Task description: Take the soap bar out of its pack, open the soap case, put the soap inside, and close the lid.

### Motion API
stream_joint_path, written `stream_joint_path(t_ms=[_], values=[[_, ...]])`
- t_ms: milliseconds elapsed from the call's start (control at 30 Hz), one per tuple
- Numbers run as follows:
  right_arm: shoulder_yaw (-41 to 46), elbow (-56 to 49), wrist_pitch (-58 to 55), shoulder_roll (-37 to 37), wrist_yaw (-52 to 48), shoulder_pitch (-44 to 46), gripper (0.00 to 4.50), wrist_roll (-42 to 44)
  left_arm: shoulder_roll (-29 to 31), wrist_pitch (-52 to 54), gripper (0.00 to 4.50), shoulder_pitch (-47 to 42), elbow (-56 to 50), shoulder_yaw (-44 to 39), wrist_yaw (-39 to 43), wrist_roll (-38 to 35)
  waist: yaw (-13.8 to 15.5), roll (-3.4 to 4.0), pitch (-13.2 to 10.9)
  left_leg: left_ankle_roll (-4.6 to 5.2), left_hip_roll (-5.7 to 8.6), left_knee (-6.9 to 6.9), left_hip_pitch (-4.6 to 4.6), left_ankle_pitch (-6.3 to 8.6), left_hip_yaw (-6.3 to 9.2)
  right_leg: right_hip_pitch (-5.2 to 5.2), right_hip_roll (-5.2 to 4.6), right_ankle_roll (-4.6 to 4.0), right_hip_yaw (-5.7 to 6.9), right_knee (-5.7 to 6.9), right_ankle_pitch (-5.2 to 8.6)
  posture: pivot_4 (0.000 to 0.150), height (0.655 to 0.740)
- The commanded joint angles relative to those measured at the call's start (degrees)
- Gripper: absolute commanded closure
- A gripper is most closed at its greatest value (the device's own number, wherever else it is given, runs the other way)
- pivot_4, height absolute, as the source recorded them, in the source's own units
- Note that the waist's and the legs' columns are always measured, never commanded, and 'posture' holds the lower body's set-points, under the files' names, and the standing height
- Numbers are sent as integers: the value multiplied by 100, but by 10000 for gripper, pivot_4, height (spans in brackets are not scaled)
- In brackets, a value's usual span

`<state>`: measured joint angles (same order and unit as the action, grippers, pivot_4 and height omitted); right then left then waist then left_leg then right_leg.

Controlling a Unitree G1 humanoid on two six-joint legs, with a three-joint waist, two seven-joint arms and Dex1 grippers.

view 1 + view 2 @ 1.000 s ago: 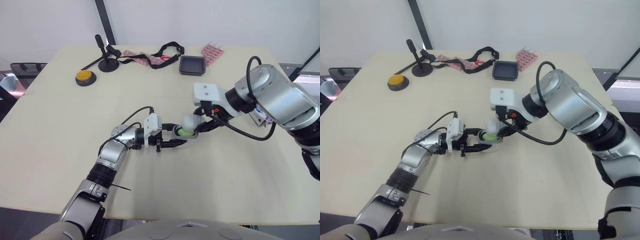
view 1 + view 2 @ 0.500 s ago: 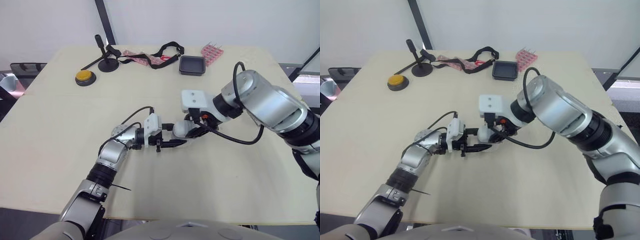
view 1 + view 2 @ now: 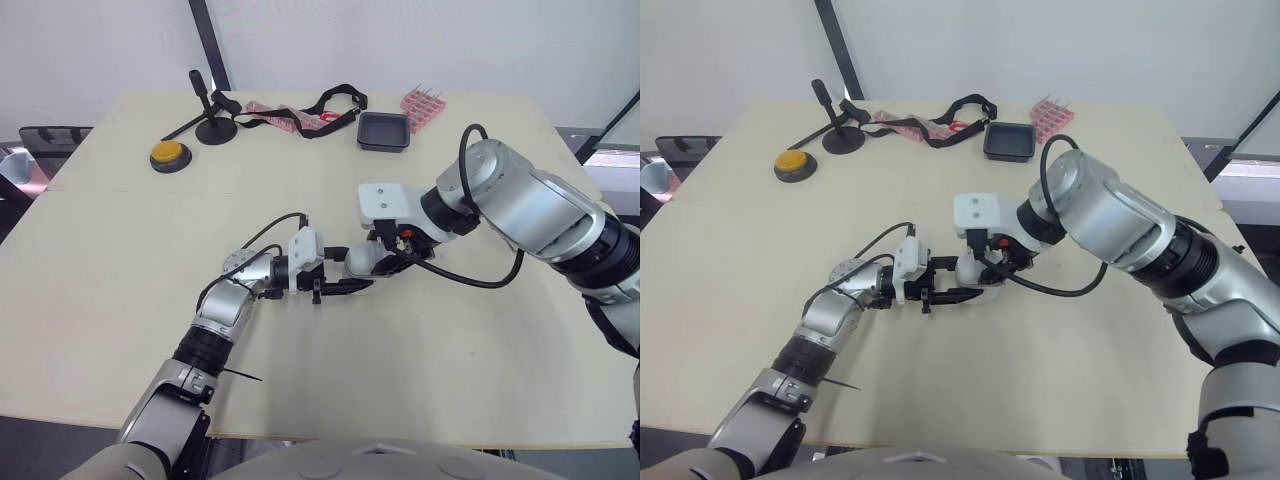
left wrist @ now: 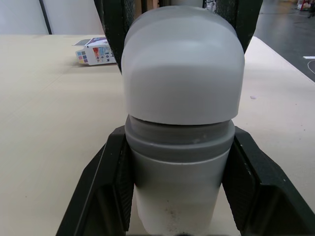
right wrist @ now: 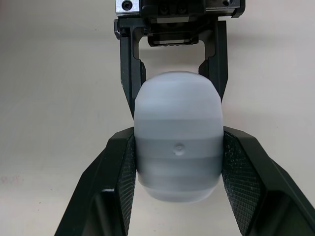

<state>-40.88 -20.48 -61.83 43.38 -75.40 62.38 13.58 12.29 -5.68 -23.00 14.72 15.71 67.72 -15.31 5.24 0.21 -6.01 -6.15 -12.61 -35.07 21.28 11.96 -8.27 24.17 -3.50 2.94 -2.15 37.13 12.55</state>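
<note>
Moved: lid (image 4: pixel 183 59) has swung down onto the soap case (image 3: pixel 361 263), covering the green soap.
Left gripper (image 4: pixel 179 147): clamped on the soap case's lower sides, frame centre in the eye views.
Right gripper (image 5: pixel 178 140): squeezing the lid from the opposite side.
Left wrist view: grey band between lid and lower half; printed carton (image 4: pixel 96 50) on the table (image 3: pixel 120 250), upper left.
Right wrist view: lid's domed top, small dimple.
</note>
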Motion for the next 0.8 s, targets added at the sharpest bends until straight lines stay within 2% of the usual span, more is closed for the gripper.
stream_joint_path(t_ms=[33, 633, 700, 733, 800], values=[[-174, 71, 65, 23, -58, 32, 25045, -67, 21, -21, 25912, -25, -120, -61, -66, -23, 1, -1, 1, 0, 0, 0, 0, 0, 0, 0, 0, 0, 0, 0, 0, 1500, 7400], [-193, 87, -23, -71, -39, 17, 25045, -68, 19, -11, 25912, 6, -134, -47, -104, -9, -6, -9, 6, -2, 0, 1, -7, -1, 0, -5, 0, 0, -1, 3, 0, 1500, 7400], [-132, 133, 96, -140, 60, 1, 14907, -123, 21, -5, 25912, 8, -129, -46, -105, -9, -10, -10, 6, -2, 0, 2, -8, -1, 0, -6, 0, 0, -1, 3, 0, 1500, 7400], [-105, 146, 136, -165, 91, -2, 12788, -130, 22, 1, 25912, 10, -129, -45, -104, -10, -11, -10, 5, -3, 0, 2, -9, -1, 0, -6, 0, 0, -1, 3, 0, 1500, 7400], [-94, 143, 143, -172, 100, 6, 12788, -121, 26, 9, 25912, 23, -142, -39, -106, -12, -9, -10, 5, -4, 0, 2, -5, -2, 0, -5, 0, 0, -1, 2, 0, 1500, 7400]])
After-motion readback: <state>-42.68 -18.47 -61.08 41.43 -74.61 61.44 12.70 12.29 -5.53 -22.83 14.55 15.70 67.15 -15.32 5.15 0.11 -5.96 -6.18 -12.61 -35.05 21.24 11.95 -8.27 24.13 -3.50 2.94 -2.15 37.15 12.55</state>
